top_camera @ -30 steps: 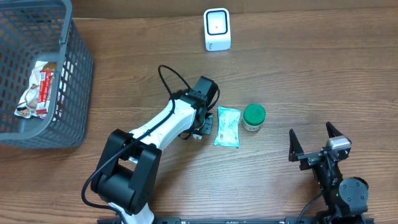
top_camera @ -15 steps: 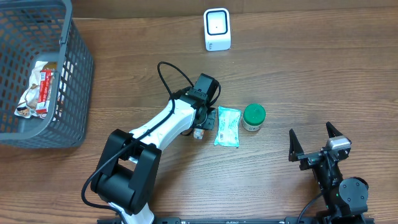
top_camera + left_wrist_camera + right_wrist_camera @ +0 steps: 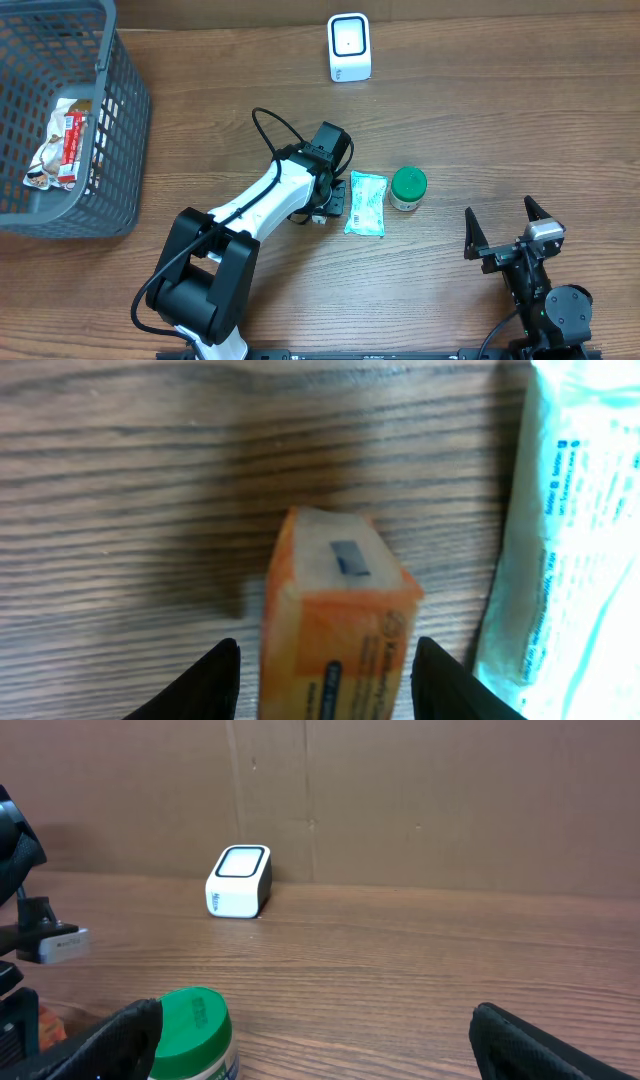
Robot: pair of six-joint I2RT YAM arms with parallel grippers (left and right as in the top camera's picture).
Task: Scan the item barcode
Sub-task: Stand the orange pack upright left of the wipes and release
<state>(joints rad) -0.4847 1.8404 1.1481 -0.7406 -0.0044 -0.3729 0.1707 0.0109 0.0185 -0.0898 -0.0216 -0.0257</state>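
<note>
- Idling near right, the right pincer (image 3: 499, 210) gapes fully, empty.
- Farther in, the left pincer (image 3: 322, 660) straddles the orange box (image 3: 340, 610), half-open, gripping nothing; closing off-centre could tip it against the pouch (image 3: 366, 203).
- Far back, the scanner (image 3: 349, 47) stands.

Soft even light, blurred wrist close-up

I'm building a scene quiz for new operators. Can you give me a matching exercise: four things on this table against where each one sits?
Things:
1 scanner
2 green-lidded jar
3 orange box
4 snack packet

Places:
A in the grey basket
B flanked by the left gripper
C at the far edge of the table
D next to the pale pouch

Pairs: 1-C, 2-D, 3-B, 4-A
</note>
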